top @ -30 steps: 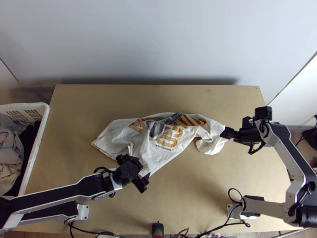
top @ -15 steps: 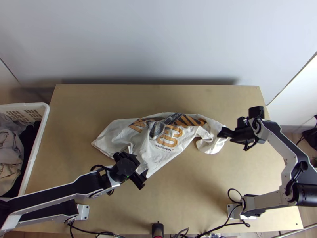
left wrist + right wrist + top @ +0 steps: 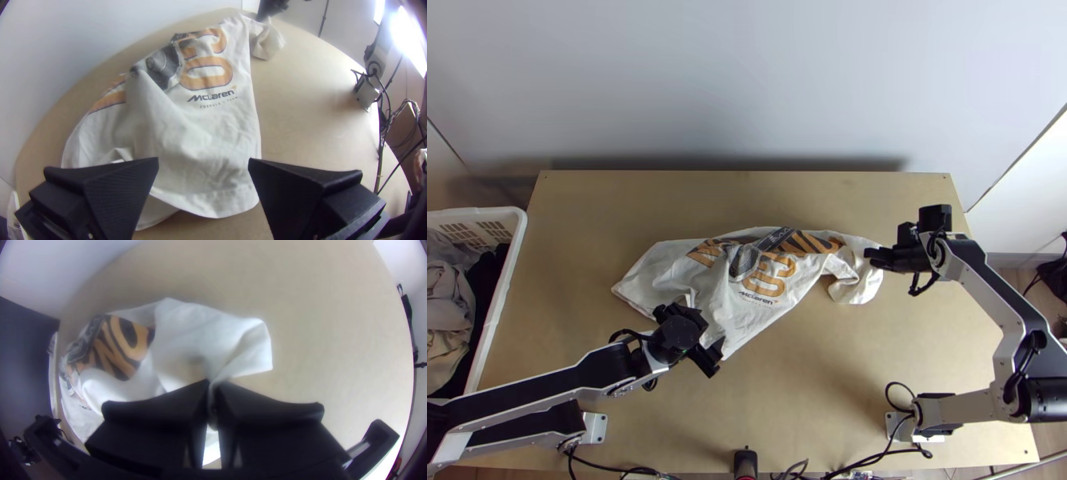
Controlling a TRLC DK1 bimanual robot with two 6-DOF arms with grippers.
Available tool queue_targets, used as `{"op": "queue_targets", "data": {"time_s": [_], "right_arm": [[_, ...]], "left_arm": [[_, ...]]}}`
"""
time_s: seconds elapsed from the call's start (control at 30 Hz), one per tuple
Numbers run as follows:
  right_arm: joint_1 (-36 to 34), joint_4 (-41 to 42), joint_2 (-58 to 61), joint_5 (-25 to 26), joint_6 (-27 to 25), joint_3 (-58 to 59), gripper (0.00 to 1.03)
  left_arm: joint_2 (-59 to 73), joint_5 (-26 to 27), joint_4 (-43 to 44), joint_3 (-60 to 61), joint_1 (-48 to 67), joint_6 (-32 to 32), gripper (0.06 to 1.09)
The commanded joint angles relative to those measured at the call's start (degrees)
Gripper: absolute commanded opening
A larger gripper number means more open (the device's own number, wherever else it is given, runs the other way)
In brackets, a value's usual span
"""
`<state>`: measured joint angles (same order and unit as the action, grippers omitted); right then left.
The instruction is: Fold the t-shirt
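T-shirt [image 3: 667, 272], rumpled on bench [image 3: 811, 384]; keep left fingers [image 3: 109, 191] parted while lifting with right fingers [image 3: 178, 406], clenched on cloth.

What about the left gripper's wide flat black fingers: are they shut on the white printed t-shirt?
No, the left gripper stands wide open, with the t-shirt visible between its fingers.

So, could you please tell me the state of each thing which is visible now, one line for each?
T-shirt: rumpled, not neatly folded.
Left gripper: open, at the t-shirt's hem end.
Right gripper: shut on a pinch of the t-shirt.
Basket: open-topped, with clothes inside.
Clothes: heaped loosely.
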<state>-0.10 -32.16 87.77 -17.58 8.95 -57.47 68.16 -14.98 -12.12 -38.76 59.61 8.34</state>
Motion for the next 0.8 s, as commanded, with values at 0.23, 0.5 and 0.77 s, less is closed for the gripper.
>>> {"op": "queue_targets", "data": {"time_s": [0.23,0.5,0.77], "right_arm": [[3.4,-6.9,-9.2,-1.1,1.6,-20.0,0.03],[7.5,-9.2,-9.8,-1.8,7.6,-41.1,0.03],[7.7,-5.3,-6.8,3.1,11.9,-57.5,0.03]], "left_arm": [[-1.2,-0.7,1.4,-0.3,-3.2,-0.2,1.04],[-1.3,-1.2,1.9,-0.1,-3.5,0.1,1.03],[-2.9,-1.4,1.9,0.4,-5.0,0.5,1.03]]}}
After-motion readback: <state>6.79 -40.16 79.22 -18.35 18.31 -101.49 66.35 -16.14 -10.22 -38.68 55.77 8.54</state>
